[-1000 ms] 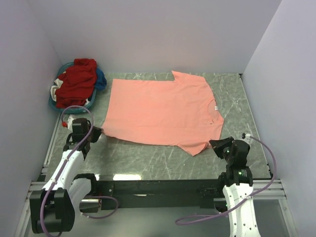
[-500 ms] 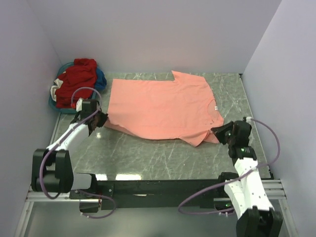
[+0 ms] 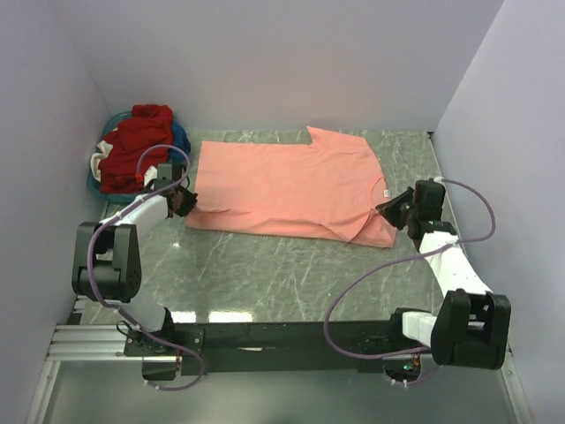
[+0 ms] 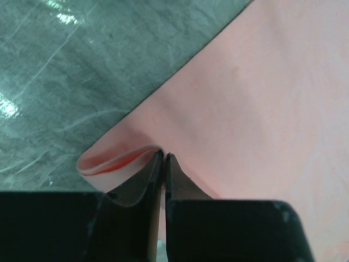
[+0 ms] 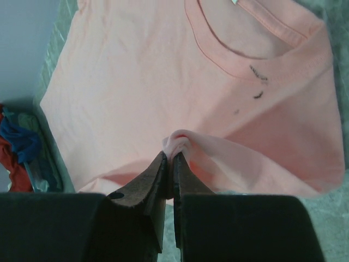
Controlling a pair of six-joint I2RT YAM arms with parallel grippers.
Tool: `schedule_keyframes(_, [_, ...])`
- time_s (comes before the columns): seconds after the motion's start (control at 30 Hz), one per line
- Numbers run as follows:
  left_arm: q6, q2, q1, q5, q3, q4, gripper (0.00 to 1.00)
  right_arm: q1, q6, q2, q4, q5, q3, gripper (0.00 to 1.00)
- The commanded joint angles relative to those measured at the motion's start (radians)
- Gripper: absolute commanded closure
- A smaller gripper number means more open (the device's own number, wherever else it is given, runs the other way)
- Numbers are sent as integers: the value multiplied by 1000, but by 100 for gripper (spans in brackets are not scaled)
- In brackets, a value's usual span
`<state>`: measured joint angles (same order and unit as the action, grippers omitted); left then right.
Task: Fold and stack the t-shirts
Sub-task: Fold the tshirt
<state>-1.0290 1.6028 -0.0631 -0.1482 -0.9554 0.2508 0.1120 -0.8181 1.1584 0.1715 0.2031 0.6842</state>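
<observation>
**Position of work.** The salmon-pink t-shirt (image 3: 287,185) lies spread on the table (image 3: 265,265), immediately to the right of the teal basket (image 3: 94,187). Its hem end is toward the basket and its collar end is away from it. A dark red t-shirt (image 3: 132,150) and a blue t-shirt (image 3: 181,140) are heaped in the basket, unfolded.

**Gripper state.**
- The left gripper (image 3: 183,201) is at the near hem corner, the corner of the spread shirt closest to the basket. Its jaws are closed to a narrow slit and pinch a small doubled lip of pink cloth, as the left wrist view shows.
- The right gripper (image 3: 391,212) is at the end of the shirt farthest from the basket, at the near sleeve below the collar. Its jaws are likewise nearly closed and hold a small bunched ridge of pink cloth.

**Step in hand.** This appears to be the first lengthwise fold. Both ends of the near long edge are gripped, and no completed fold is visible. No stack exists yet.

**Next move.** Carry both held points together toward the far long edge, on the back wall's side of the table. Keep them level and keep the edge between them taut, so that the cloth does not sag or crease. Lay the edge down parallel to the far edge, then open both jaws. Unequal travel is likely to skew the fold.
</observation>
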Motion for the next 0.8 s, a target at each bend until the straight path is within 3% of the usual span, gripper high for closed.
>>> schedule_keyframes(0.0, [27,22,-3,-27,-68,4,91,8,36,41,-47,-8,78,98])
schedule_keyframes(0.77, [56,68,34,24,-92,-59,93,8,59,181,-53,-1,207,100])
